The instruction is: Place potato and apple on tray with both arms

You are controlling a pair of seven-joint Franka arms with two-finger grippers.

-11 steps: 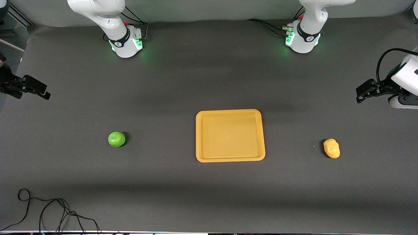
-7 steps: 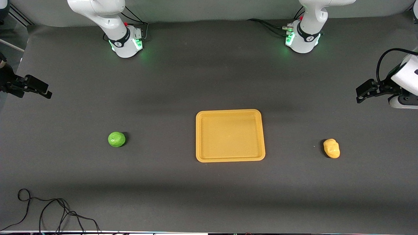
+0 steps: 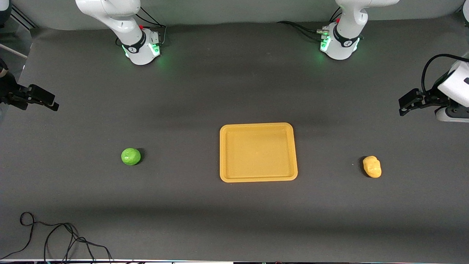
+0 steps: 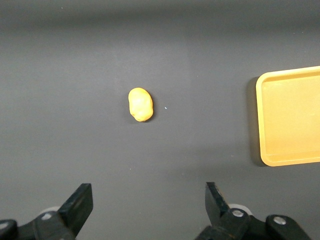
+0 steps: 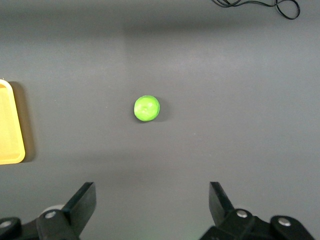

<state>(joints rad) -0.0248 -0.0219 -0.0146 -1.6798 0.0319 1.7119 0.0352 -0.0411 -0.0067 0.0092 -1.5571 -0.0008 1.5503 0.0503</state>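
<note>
- The tray (image 3: 258,152) is set flat on the bench (image 3: 234,91), roughly midway between the two arms' ends, so that it can be reached from either end; nothing is seen in it.
- The apple (image 3: 130,156) is seen resting on the bench well apart from the tray, toward the right arm's end, about level with the tray's middle as seen from the front camera. It is judged to have been assigned to the right arm for that reason.
- The potato (image 3: 372,167) is seen lying on the bench well apart from the tray, toward the left arm's end and slightly nearer the front camera than the tray's middle. It is judged to be the left arm's share.
- The right gripper (image 5: 152,210) is held up in the air over the bench at the right arm's end, well away from the tray; its jaws are spread wide and nothing is grasped. In its wrist view the apple (image 5: 147,108) is framed between the spread fingers, which suggests an approach being lined up.
- The left gripper (image 4: 149,210) is likewise held raised over the bench at the left arm's end, released and empty, with the potato (image 4: 140,104) centred ahead of it and the tray's edge (image 4: 265,120) visible to one side.
- Neither item has yet been picked, so the task is judged to be at its very start.
</note>
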